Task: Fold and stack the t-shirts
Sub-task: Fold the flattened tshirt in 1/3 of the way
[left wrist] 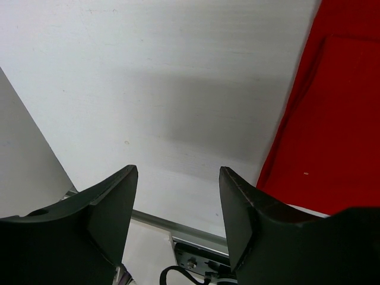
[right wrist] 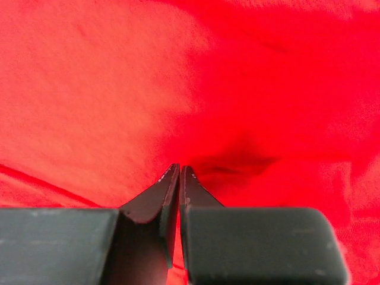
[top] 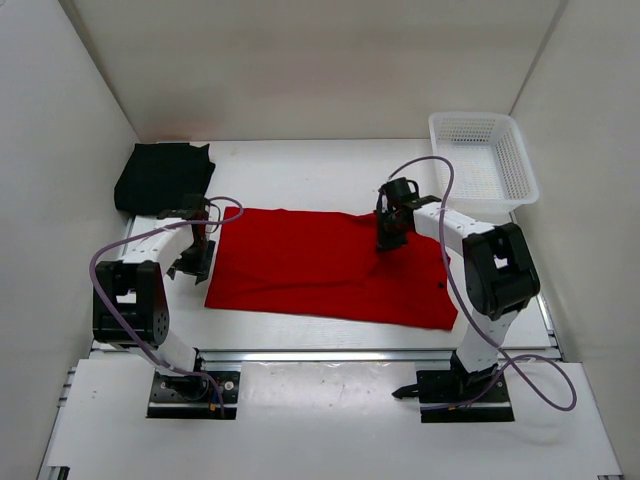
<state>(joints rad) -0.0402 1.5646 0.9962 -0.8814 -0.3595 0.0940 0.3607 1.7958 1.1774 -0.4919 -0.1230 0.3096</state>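
A red t-shirt point(top: 320, 270) lies spread flat across the middle of the table. A black t-shirt point(top: 162, 177) sits folded at the back left. My right gripper point(top: 388, 243) is down on the red shirt's far right part. In the right wrist view it point(right wrist: 179, 167) is shut, tips against the red cloth point(right wrist: 119, 89), with a small pucker just beyond them. My left gripper point(top: 191, 262) hovers just off the shirt's left edge. It point(left wrist: 178, 169) stands open over bare table with nothing between its fingers, the red cloth point(left wrist: 332, 119) to its right.
A white mesh basket point(top: 520, 165) stands at the back right corner. White walls close in the table on three sides. A metal rail point(top: 370, 354) runs along the near edge by the arm bases.
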